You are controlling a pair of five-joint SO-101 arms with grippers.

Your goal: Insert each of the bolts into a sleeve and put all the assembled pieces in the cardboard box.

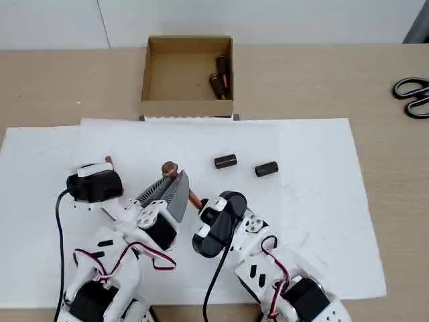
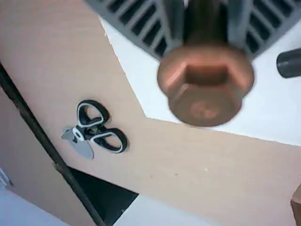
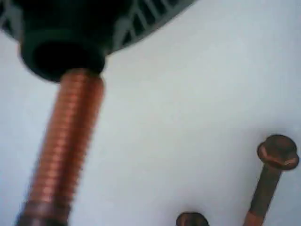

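The left pincer is clamped on a copper bolt just below its flanged hex head, and the head stands out past the grey ribbed jaws. The right pincer sits just beside it, tips toward it, closed around a black sleeve. The bolt's threaded shank runs from the left pincer across to the right one, and its end sits in the mouth of that sleeve.

Beyond both pincers, well away from the arms, stands the open cardboard box. Two assembled pieces, each a bolt in a dark sleeve, lie close together against the wall on the right pincer's side.

Between the right pincer and the box, two loose sleeves lie near each other on the white paper sheet. Neither touches either pincer.

The right wrist view shows a spare bolt lying flat on the paper beside the gripped sleeve. The head of another bolt is at the picture's edge.

Black-handled scissors lie on the wooden table, off the paper and far out on the right pincer's side.
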